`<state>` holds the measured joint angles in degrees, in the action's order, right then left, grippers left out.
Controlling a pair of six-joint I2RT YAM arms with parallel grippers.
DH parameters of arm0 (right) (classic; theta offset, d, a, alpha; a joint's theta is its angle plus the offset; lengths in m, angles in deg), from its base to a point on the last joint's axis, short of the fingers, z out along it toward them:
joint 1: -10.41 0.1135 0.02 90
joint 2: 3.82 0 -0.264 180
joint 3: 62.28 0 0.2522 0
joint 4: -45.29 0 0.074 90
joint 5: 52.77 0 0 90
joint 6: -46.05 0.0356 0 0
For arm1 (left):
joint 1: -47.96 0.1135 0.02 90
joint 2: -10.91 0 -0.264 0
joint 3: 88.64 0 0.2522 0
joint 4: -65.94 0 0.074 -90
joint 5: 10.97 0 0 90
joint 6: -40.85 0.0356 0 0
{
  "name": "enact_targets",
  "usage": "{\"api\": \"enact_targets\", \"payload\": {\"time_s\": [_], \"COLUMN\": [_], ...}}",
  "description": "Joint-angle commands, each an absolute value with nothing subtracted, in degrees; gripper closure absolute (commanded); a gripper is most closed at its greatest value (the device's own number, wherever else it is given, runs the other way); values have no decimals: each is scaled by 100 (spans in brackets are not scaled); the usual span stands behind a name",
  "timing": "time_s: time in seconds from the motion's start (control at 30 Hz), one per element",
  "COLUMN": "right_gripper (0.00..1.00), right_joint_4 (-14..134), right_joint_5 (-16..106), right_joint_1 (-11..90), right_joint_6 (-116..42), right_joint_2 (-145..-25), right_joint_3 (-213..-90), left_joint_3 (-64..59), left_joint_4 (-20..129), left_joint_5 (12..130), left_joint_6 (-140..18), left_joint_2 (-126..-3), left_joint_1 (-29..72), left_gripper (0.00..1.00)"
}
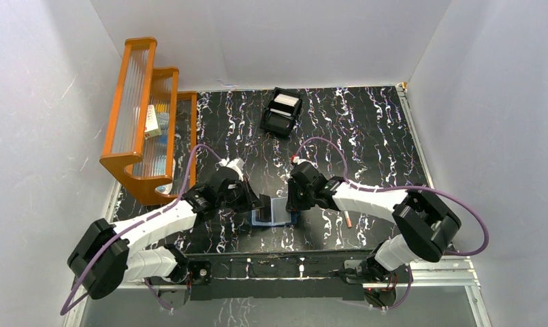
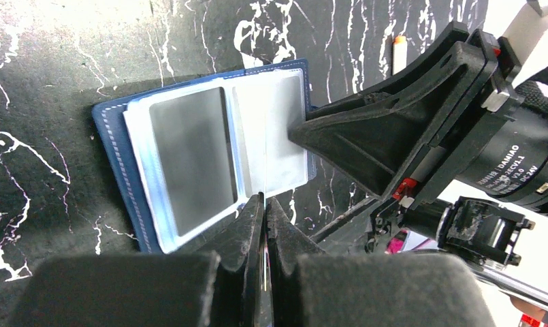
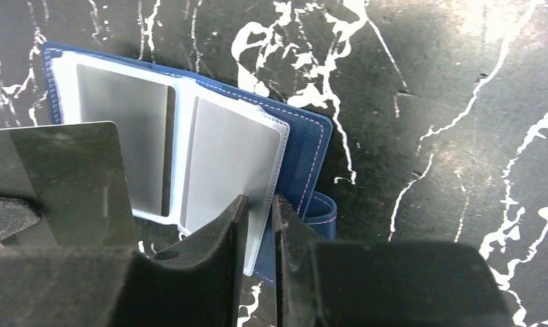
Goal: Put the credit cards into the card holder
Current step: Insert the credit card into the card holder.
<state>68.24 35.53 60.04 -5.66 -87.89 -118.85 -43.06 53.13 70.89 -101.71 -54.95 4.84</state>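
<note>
The left gripper (image 2: 265,204) has its fingers pressed together on a thin flat sheet (image 3: 60,177) standing on edge; whether it is a card or a sleeve leaf, I can't tell. Just beyond both sets of fingertips the navy card holder (image 3: 305,150) lies open on the marbled table (image 1: 366,136). The right gripper (image 3: 261,208) has its fingers narrowly parted astride the corner of the holder's clear sleeve (image 3: 230,157). Well beyond the fingers sits a black box (image 1: 281,112).

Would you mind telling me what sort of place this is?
Probably a robotics lab test cell: plain white panels wall in a black marbled table, two arms are bolted to a rail at its near edge, and props such as an orange rack and a card holder are laid out.
</note>
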Motion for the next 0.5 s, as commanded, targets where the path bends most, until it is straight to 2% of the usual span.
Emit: {"api": "enact_targets", "payload": {"time_s": [0.0, 0.2, 0.47], "right_gripper": [75, 83, 86], "right_joint_4": [6818, 6520, 6242], "right_joint_5": [3195, 3352, 3407], "right_joint_1": [6038, 6042, 6042], "right_joint_6": [-656, -558, -460], "right_joint_2": [-8781, -8836, -8723], "right_joint_3": [-11871, -11697, -11424], "left_joint_3": [-4354, -4555, -4669], "left_joint_4": [5621, 6063, 6331], "left_joint_5": [6928, 6650, 6577], "left_joint_6": [-10049, -10220, -10490], "left_joint_2": [-5677, -5937, -6152], "left_joint_1": [498, 671, 784], "left_gripper": [100, 100, 100]}}
